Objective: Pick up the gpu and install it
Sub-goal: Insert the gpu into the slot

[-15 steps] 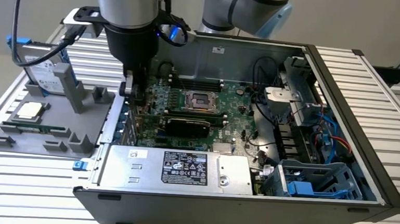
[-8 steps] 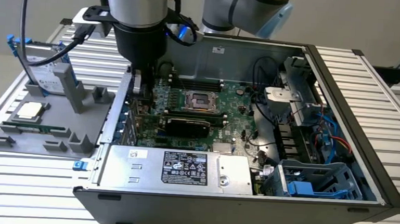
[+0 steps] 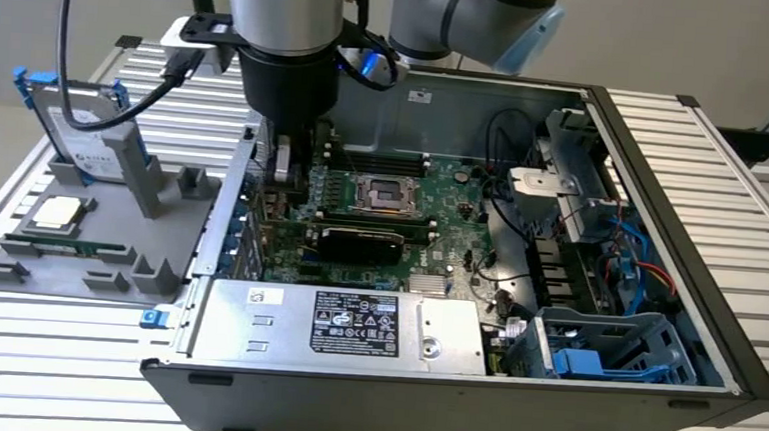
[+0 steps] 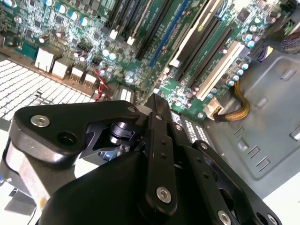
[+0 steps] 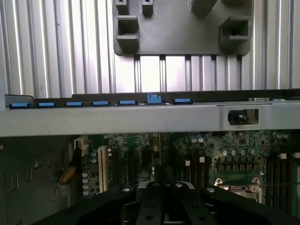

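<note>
In the exterior view the gpu, a green card with a black cooler, stands low on the motherboard just below the CPU socket, inside the open computer case. My gripper reaches down into the case by its rear wall, just above the card's end on the exterior view's left. Both wrist views show the black fingers drawn together over the expansion slots, the gripper shut. Whether the fingers touch the card is hidden by the gripper's own body.
A silver power supply fills the case's near side, and a drive cage and cables sit on the exterior view's right. Outside, a grey fixture holds a hard drive, a processor and a memory stick. The rear wall carries blue clips.
</note>
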`<state>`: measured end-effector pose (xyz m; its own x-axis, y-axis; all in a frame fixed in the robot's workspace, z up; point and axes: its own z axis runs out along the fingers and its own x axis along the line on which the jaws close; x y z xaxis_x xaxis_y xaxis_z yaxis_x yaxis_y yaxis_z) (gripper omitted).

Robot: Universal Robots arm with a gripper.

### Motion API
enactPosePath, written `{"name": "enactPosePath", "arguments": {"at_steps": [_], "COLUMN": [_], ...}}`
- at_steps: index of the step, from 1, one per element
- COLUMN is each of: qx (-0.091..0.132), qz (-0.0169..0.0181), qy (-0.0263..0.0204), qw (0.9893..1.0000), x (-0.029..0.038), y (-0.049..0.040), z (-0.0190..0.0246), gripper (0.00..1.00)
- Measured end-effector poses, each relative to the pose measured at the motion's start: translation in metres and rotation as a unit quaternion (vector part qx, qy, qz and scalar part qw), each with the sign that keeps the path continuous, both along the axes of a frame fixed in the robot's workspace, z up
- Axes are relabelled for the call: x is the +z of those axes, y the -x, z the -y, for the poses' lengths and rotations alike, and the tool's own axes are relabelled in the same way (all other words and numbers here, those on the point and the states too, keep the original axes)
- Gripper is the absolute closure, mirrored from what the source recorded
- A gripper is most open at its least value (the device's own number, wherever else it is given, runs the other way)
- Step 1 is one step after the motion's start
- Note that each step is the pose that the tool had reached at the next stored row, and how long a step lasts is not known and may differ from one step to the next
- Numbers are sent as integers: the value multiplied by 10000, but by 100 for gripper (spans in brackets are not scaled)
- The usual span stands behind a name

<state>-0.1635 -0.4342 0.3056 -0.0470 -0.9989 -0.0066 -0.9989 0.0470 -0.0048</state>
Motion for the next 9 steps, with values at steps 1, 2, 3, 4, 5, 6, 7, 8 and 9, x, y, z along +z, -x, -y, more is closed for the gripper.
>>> {"name": "enactPosePath", "arguments": {"at_steps": [1, 2, 3, 4, 5, 6, 7, 8, 9], "qx": [0, 0, 0, -1, 0, 0, 0, 0, 0], "qz": [0, 0, 0, 0, 0, 0, 0, 0, 0], "qy": [0, 0, 0, 0, 0, 0, 0, 0, 0], "qw": [10000, 10000, 10000, 10000, 10000, 10000, 10000, 10000, 10000], "x": [0, 0, 0, 0, 0, 0, 0, 1, 1], "y": [-22, -44, -67, -87, -111, -133, -157, -177, -196], "z": [0, 0, 0, 0, 0, 0, 0, 0, 0], "gripper": [100, 100, 100, 100, 100, 100, 100, 100, 100]}}
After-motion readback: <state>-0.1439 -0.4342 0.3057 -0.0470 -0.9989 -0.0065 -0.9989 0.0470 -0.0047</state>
